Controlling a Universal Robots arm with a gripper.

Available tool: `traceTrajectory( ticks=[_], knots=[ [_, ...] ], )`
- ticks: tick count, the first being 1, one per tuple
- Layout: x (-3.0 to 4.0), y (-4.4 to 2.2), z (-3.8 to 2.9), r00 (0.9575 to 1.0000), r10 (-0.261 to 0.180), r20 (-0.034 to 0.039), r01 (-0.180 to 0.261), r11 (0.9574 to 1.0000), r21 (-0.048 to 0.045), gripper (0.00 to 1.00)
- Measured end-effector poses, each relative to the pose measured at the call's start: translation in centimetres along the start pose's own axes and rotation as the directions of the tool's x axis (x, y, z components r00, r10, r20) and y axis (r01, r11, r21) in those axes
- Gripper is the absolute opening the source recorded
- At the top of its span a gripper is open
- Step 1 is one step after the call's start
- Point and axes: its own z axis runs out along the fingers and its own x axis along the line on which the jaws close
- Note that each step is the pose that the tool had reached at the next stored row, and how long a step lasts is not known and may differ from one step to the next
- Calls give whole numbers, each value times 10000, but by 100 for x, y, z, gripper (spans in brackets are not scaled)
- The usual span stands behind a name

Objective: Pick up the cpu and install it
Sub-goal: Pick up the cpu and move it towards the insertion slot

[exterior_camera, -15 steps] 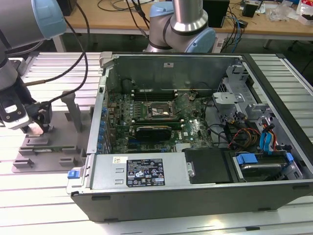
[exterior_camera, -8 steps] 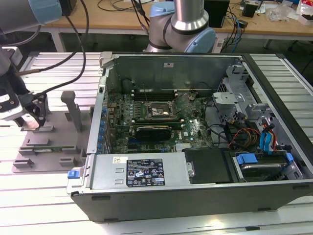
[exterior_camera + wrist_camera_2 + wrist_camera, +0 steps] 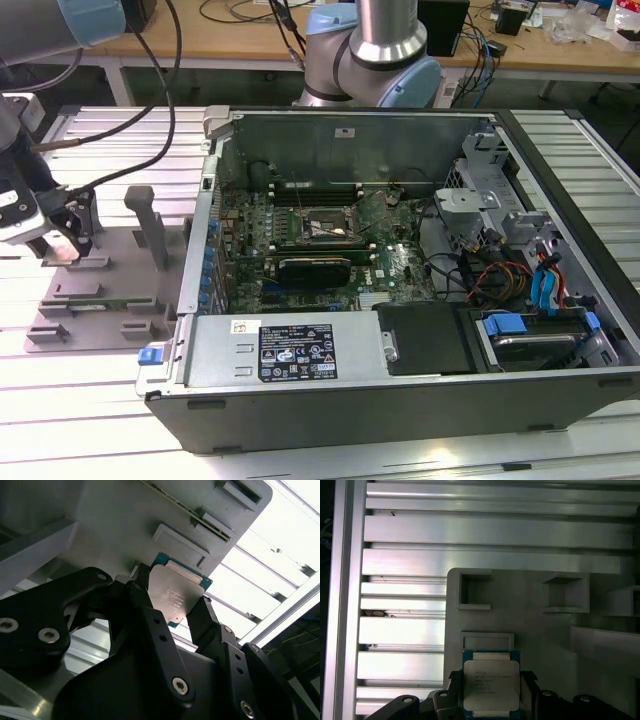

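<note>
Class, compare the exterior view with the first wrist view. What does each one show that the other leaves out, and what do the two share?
Exterior view: the open computer case, the motherboard inside it, and the arm's base behind the case. First wrist view: the cpu, silver top up, held between the hand's fingers just above the grey fixture, with empty square recesses elsewhere on that fixture. Shared: the fixture, the slatted metal table beneath it, and the hand down at the fixture.

- A pale, ribbed metal tabletop (image 3: 90, 400) spread across the scene, catching bright glare along its slats.
- Behind it, in the exterior view, stood a wooden desk (image 3: 230, 40) strewn with dark cables (image 3: 228, 12).
</note>
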Motion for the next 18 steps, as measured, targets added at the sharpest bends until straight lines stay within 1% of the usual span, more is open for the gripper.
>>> traceTrajectory(
  ticks=[3, 6, 10, 14, 16, 17, 18],
  knots=[
    [0, 1, -20, 10000, 0, 0, 0, 10000, 0, 55],
    [0, 3, -61, 10000, 0, 0, 0, 10000, 1, 55],
    [-1, 7, -152, 10000, 1, 0, -1, 10000, 0, 55],
    [-2, 9, -201, 10000, 1, 0, -1, 10000, 0, 55],
    [-3, 12, -262, 10000, 0, 0, 0, 10000, 0, 55],
    [-3, 13, -282, 10000, -1, 1, 1, 10000, 0, 55],
    [-3, 15, -319, 10000, 0, 0, 0, 10000, 0, 55]
  ],
)
